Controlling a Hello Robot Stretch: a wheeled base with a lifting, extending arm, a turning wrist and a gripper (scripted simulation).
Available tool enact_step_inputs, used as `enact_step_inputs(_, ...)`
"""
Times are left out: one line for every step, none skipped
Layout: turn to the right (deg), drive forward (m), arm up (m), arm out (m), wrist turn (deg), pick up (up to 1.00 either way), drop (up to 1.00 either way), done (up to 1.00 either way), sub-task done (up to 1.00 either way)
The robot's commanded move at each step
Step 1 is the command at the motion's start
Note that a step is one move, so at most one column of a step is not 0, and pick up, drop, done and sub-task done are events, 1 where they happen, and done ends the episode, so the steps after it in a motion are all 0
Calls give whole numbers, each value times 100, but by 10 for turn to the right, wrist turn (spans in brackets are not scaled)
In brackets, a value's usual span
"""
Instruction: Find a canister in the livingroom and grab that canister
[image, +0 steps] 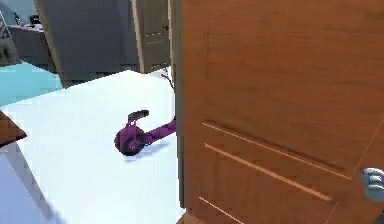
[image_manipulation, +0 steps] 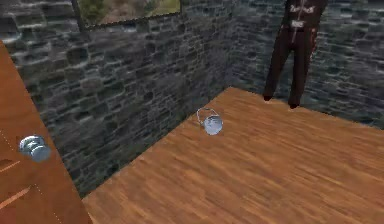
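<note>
- The pincer's state cannot be told, nor how the task's thing lies relative to it.
- A brown wooden door (image: 280, 90) stands close by, with a round silvery knob (image_manipulation: 35, 148).
- A small pale round thing (image_manipulation: 212, 123), too small to name surely as a canister, sits on the wooden floor (image_manipulation: 260, 175) near the dark stone wall (image_manipulation: 130, 90).
- A dark statue (image_manipulation: 295, 50) stands farther off.
- A purple thing (image: 135, 138) lies on pale floor (image: 80, 120) beside the door's edge.

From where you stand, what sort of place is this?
Likely inside a house, at a doorway between rooms: a wooden door, a picture on a dark stone wall, and a wooden plank floor.
</note>
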Motion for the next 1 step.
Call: enact_step_inputs(-90, 0, 0, 0, 0, 0, 0, 0, 0)
